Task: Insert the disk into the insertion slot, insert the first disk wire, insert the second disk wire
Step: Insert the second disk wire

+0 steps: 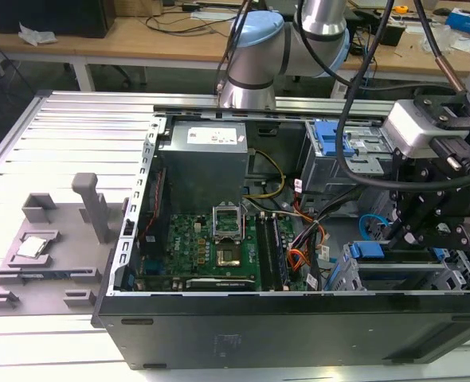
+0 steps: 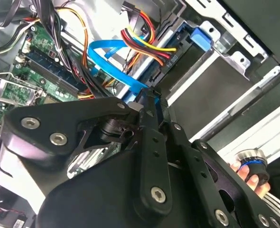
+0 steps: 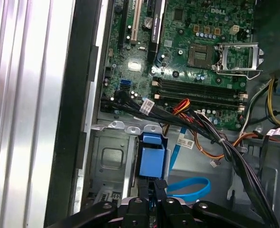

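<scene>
Stood next to the bench for this one. Going by the exterior view, a grey fixture tray [image 1: 52, 263] sat well off to the left of the motherboard [image 1: 203, 247], outside the open case. On the motherboard's right side was the insertion slot [image 1: 402, 278], and the disk [image 3: 152, 159] was sitting in it, the blue carrier tab poking out toward the board. In the second wrist view the first disk wire [image 2: 144, 45], a red, yellow and black bundle, ran from the motherboard side to a black plug right up against the disk's end. The second disk wire [image 3: 190, 187] looped just off the board's edge beside the slot and ran straight into the gripper [image 3: 155, 183]. The jaws looked clenched on that blue cable's end, right at the carrier tab, as far as I could make out
</scene>
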